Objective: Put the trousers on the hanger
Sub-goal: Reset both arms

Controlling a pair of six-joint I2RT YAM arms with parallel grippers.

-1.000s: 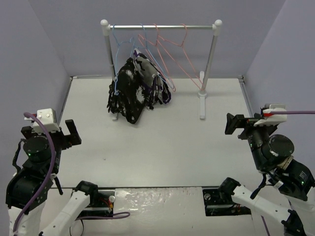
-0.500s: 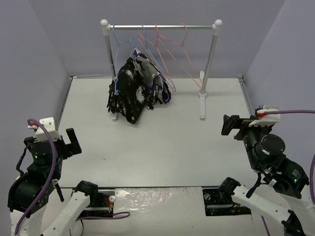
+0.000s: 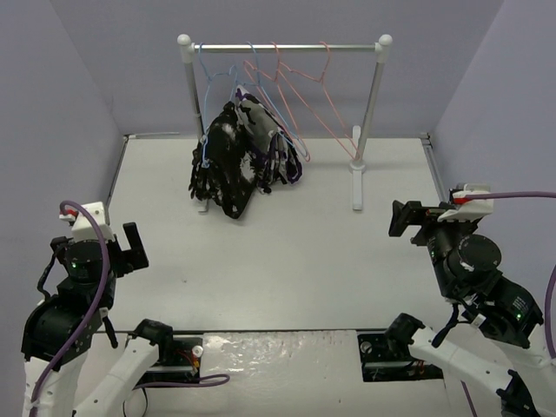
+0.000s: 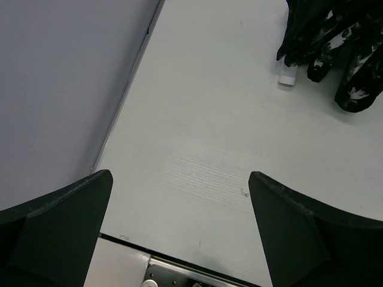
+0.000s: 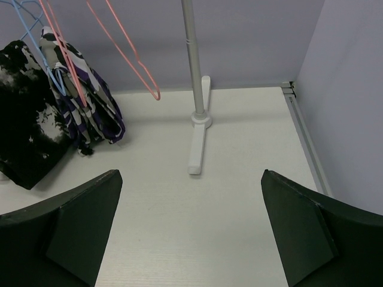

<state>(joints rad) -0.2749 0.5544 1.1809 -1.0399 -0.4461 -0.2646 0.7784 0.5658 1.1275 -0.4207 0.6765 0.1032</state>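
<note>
The black trousers (image 3: pixel 221 165) with white splotches hang bunched at the left end of the rack, under the thin light-blue hanger (image 3: pixel 206 82); their lower part rests on the table. They also show in the left wrist view (image 4: pixel 335 36) and the right wrist view (image 5: pixel 24 128), where the blue hanger (image 5: pixel 37 37) crosses them. My left gripper (image 3: pixel 130 248) is open and empty at the near left, far from the rack. My right gripper (image 3: pixel 407 219) is open and empty at the near right. Bare table lies between both pairs of fingers (image 4: pixel 179 230) (image 5: pixel 191 233).
A white rack (image 3: pixel 287 47) stands at the back, with posts on white feet (image 3: pixel 356 187) (image 5: pixel 197 143). Pink-red hangers (image 3: pixel 304 87) (image 5: pixel 119 51) hang on it. A purple, white and black garment (image 3: pixel 280 152) (image 5: pixel 90 104) hangs beside the trousers. Grey walls close in both sides.
My left arm has drawn back and lowered toward the near left corner. My right gripper has shifted slightly left. The trousers and hangers have not moved.
</note>
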